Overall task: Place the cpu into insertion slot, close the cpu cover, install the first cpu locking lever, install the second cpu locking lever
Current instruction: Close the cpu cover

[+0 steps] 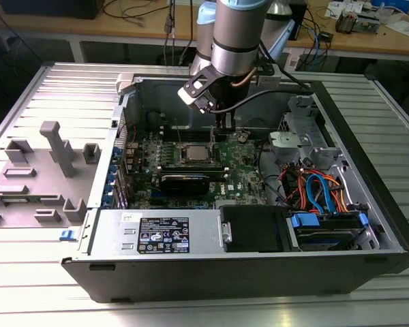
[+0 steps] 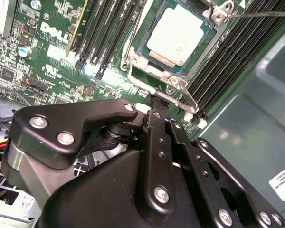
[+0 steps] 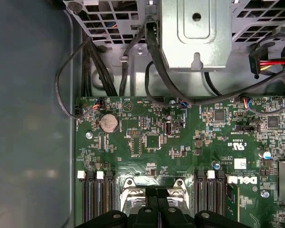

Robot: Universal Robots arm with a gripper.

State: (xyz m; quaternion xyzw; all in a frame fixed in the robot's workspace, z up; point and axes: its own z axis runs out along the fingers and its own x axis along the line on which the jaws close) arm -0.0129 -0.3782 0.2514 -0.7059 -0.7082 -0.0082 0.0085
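The cpu (image 2: 175, 35) lies flat in the insertion slot (image 2: 142, 52), pale silver top up; in the exterior view the cpu (image 1: 194, 151) sits mid-board inside the open case. The cpu cover (image 2: 180, 85), a silvery frame, lies down around the chip. One thin locking lever (image 2: 261, 14) runs off past the socket's far corner. Another silvery lever arm (image 2: 187, 102) lies along the socket's near edge. My gripper (image 2: 156, 97) is shut, its tips just off that near edge, close to this arm. The exterior view has the gripper (image 1: 223, 129) just to the socket's right. Its tips (image 3: 160, 197) meet just outside the socket frame (image 3: 133, 187).
Black memory slots (image 2: 109, 33) flank the socket on both sides. A long black expansion card (image 1: 184, 182) lies just in front of it. The power supply (image 1: 163, 235) and a drive cage with coloured cables (image 1: 320, 194) fill the case's front and right. A grey fixture (image 1: 48, 170) stands outside, left.
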